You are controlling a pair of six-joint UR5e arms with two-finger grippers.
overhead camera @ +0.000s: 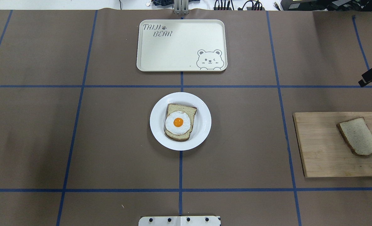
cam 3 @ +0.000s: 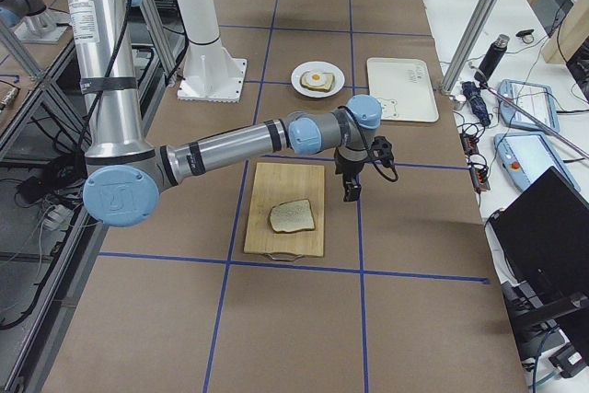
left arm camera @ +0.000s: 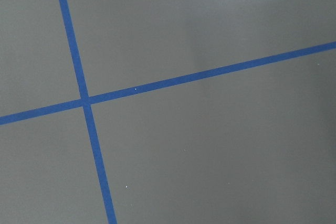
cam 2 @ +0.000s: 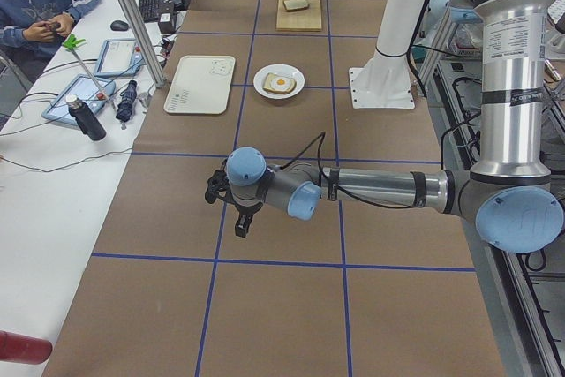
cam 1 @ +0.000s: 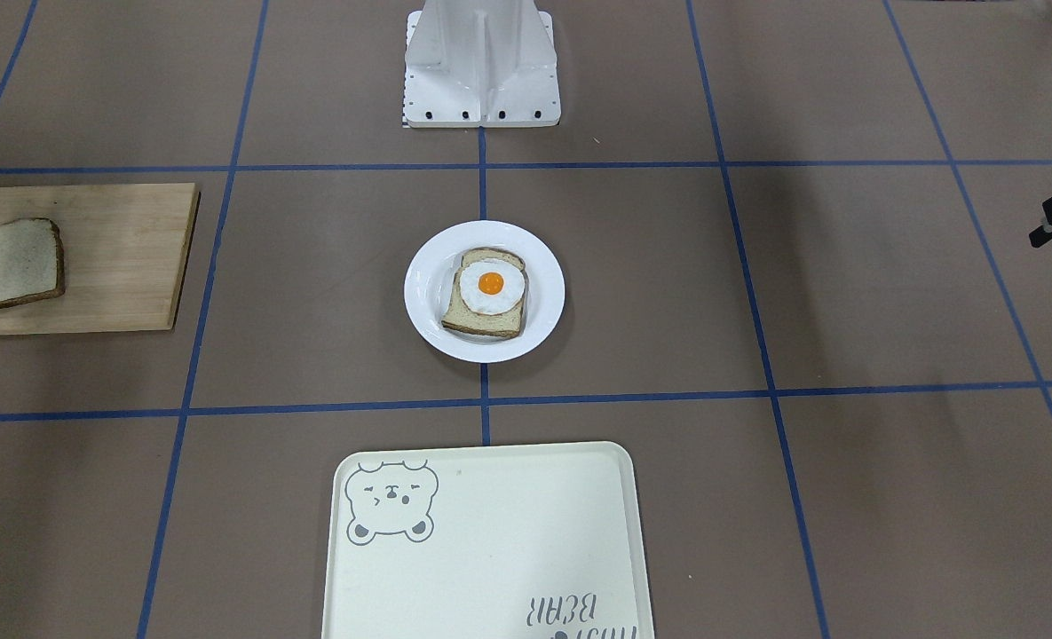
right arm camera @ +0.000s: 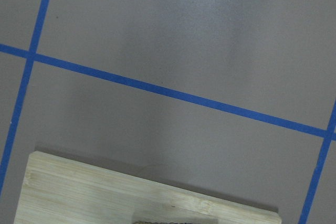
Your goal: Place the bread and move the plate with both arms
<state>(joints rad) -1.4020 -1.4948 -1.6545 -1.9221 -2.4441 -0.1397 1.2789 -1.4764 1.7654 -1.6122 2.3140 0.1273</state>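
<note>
Both stretched out level, left arm, right arm near bread

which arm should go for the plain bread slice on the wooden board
Right. The right end effector hovers beside the board holding the bread; the left end effector hangs at the opposite end of the table, beyond the plate.

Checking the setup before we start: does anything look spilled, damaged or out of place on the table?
Nothing spilled or broken. The plain bread lies turned at an angle on the wooden board, off toward one end; the egg toast sits whole on the plate.
</note>
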